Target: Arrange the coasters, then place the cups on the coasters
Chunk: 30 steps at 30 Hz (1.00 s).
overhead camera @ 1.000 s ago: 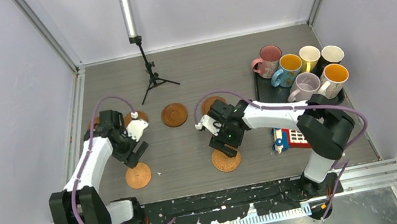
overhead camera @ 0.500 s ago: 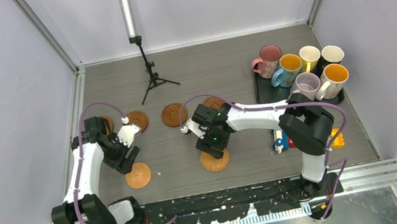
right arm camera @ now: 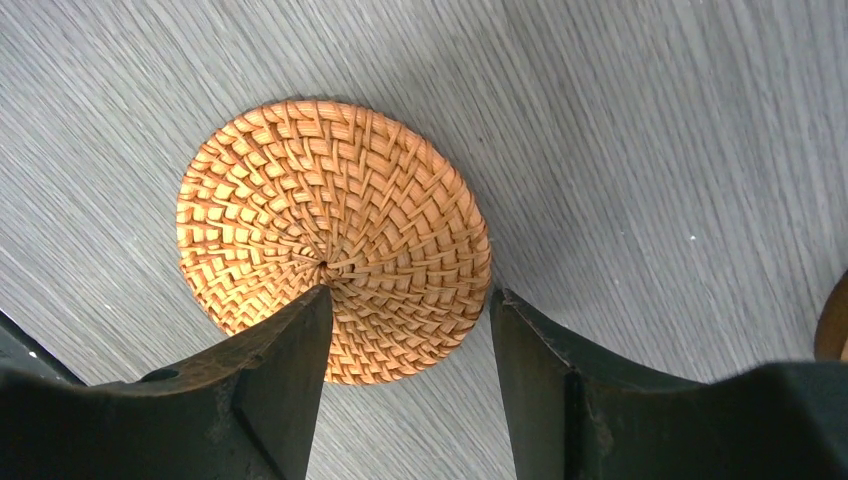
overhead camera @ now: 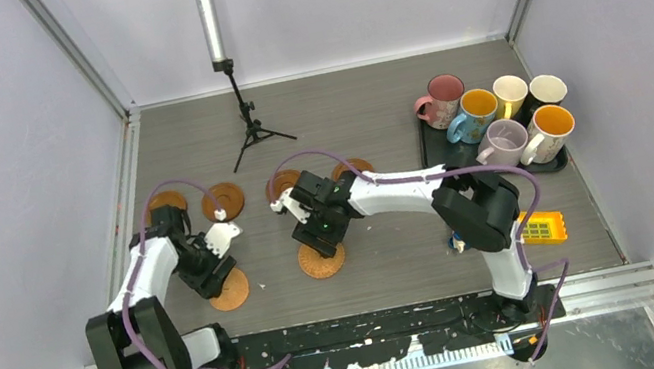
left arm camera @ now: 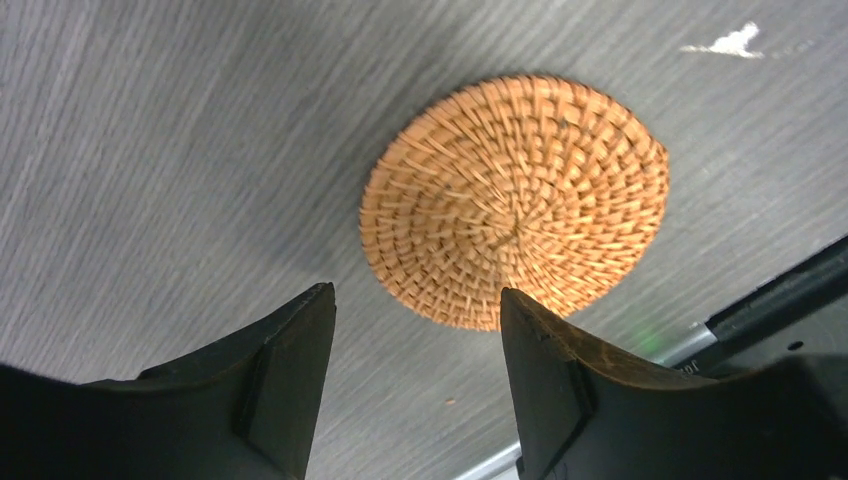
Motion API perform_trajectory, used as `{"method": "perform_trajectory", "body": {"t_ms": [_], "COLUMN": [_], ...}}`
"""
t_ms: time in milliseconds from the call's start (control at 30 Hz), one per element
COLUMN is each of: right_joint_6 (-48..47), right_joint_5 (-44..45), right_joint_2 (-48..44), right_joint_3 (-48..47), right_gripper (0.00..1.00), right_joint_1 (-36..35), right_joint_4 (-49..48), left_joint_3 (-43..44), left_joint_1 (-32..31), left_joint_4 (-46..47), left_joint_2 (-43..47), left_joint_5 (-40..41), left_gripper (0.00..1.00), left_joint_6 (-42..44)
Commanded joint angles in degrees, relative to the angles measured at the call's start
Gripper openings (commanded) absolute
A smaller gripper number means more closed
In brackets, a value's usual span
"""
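Note:
Two woven orange coasters lie near the front: one (overhead camera: pixel 230 290) (left arm camera: pixel 515 200) just ahead of my left gripper (overhead camera: pixel 216 273) (left arm camera: pixel 415 300), which stands open over bare table, its right fingertip at the disc's rim. The other (overhead camera: pixel 321 260) (right arm camera: pixel 330 235) lies flat under my right gripper (overhead camera: pixel 322 239) (right arm camera: pixel 410 295), also open, with its left finger (right arm camera: pixel 290 340) over the disc and the other finger at its edge. Dark coasters (overhead camera: pixel 223 201) (overhead camera: pixel 169 201) (overhead camera: pixel 356 167) lie in a row behind; one (overhead camera: pixel 279 184) is partly hidden by the right arm. The cups (overhead camera: pixel 502 143) stand together at the right.
The cups sit on a black tray (overhead camera: pixel 433 152) at the back right. A yellow toy phone (overhead camera: pixel 541 228) lies in front of it, by the right arm. A small black tripod (overhead camera: pixel 249 132) stands at the back centre.
The right gripper has moved left and the woven coaster under it has slid left with it. The left gripper has come down toward its coaster. Both pairs of jaws have narrowed.

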<state>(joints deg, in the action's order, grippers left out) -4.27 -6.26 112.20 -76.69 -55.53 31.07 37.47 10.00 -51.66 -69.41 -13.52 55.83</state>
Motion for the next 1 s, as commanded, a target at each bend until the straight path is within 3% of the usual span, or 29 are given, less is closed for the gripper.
{"method": "perform_trajectory", "body": {"t_ms": [0,367,967], "right_joint_6": [1.79,3.05,3.07], "right_joint_5": [2.87,2.73,2.07], "right_joint_2": [3.84,5.81,6.80], "right_joint_3": [-0.27,-3.43,-6.38], "right_gripper": [0.64,0.64,0.64], "right_joint_1": [-1.09,-1.35,-2.66], "right_joint_4": [-2.74,-1.99,-0.92], "left_joint_3": [-0.48,0.00,4.69], "left_joint_1": [-0.49,-1.14,-1.63], "left_joint_4": [6.60,13.45,13.34], "left_joint_2": [-2.84,-6.78,-9.86], "left_joint_5": [-0.57,-1.26,-4.43], "left_gripper": [0.63,0.61,0.61], "left_joint_6": [-2.00,-7.87,-14.16]}}
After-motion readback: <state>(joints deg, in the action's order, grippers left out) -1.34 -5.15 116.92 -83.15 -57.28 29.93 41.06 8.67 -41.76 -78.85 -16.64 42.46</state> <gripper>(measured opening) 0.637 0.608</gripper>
